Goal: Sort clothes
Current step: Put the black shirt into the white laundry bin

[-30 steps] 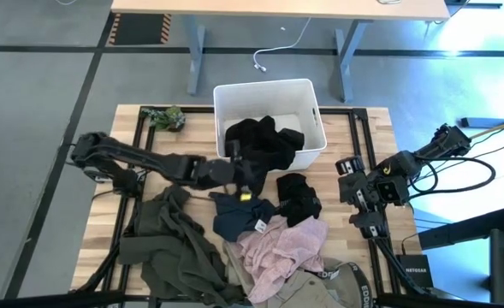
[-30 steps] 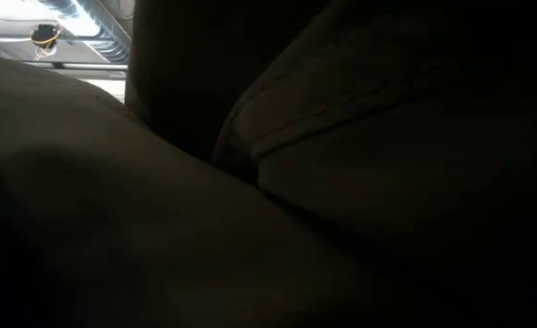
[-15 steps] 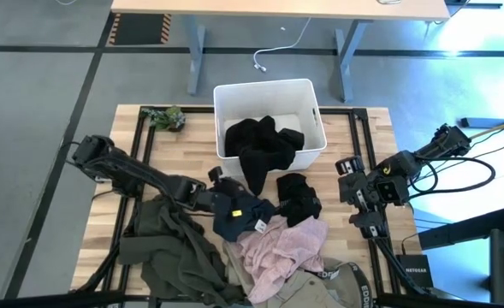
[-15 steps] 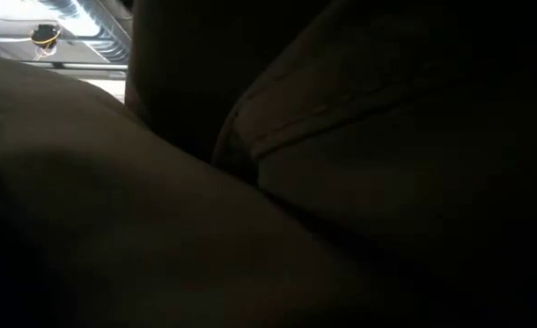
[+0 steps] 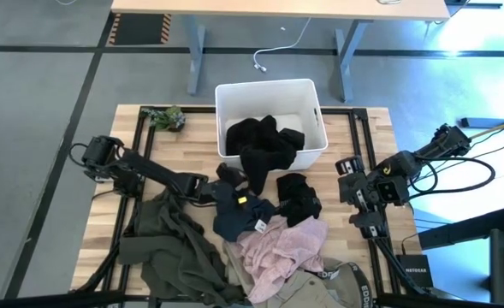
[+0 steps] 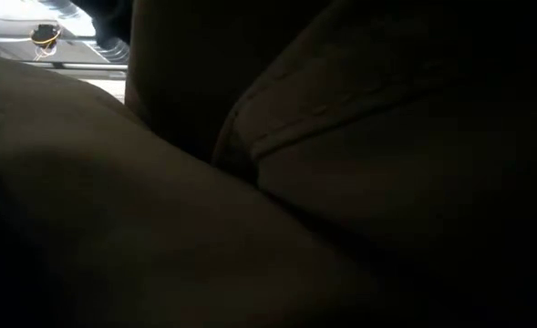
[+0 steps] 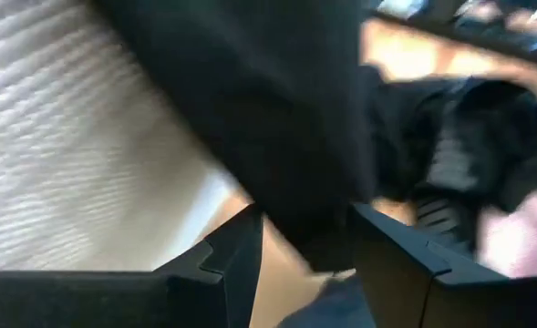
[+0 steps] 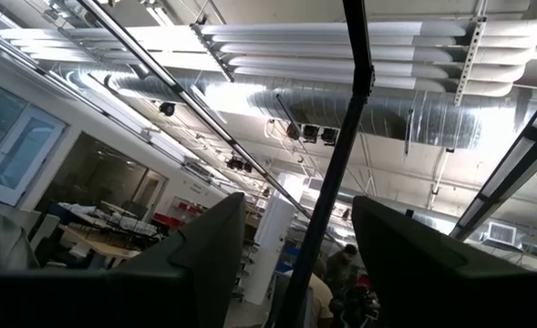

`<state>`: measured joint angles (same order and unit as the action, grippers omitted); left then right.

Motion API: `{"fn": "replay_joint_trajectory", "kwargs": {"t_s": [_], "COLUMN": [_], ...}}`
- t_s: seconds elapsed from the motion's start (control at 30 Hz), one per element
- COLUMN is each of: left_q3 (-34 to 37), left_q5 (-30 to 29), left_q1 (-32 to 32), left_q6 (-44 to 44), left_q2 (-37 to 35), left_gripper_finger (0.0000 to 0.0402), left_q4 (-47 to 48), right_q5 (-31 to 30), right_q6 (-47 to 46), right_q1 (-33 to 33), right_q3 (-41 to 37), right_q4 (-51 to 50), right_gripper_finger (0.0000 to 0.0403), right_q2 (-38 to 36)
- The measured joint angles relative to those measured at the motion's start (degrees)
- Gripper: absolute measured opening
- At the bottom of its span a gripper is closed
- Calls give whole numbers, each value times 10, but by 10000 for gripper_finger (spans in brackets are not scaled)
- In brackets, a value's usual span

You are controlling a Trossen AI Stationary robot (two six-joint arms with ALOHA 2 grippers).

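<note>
A black garment (image 5: 260,145) lies in the white bin (image 5: 226,94), and one end (image 5: 256,171) hangs over the bin's near wall. My left gripper (image 5: 220,180) is open just left of that hanging end, above the navy garment (image 5: 239,214). In the left wrist view the black cloth (image 7: 286,137) hangs right before the open fingers (image 7: 309,251). A second black garment (image 5: 299,197), a pink one (image 5: 277,248), an olive one (image 5: 170,239) and a beige one (image 5: 320,287) lie on the table. My right gripper (image 5: 358,195) is open and empty at the table's right edge, pointing up. My left gripper: the hanging end of the black garment (image 7: 327,246) reaches down between the open fingers' free ends. I cannot tell whether the fingers touch it.
A small green plant-like clump (image 5: 166,117) sits at the table's far left. Bare wood shows left of the bin (image 5: 187,145) and at the far right (image 5: 354,137). Dark cloth close to the lens fills the low view (image 6: 341,182).
My left gripper has moved down, close to the bin's near wall. The black garment has stayed in the bin with its end draped over the near wall.
</note>
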<state>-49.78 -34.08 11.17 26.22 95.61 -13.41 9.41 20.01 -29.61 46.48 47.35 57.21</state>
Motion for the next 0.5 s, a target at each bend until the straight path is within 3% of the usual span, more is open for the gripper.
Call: {"fn": "replay_joint_trajectory", "kwargs": {"t_s": [0.4,0.5], "left_q3": [0,0], "left_q5": [13,13], "left_q1": [-17,-11], "left_q6": [-37,-75], "left_q2": [31,31], "left_gripper_finger": [154,137], "left_q4": [-109,-144], "right_q5": [0,0], "right_q6": [0,0], "right_q1": [0,0], "right_q3": [0,0], "right_q4": [0,0], "right_gripper_finger": [222,222], "right_q2": [0,0]}}
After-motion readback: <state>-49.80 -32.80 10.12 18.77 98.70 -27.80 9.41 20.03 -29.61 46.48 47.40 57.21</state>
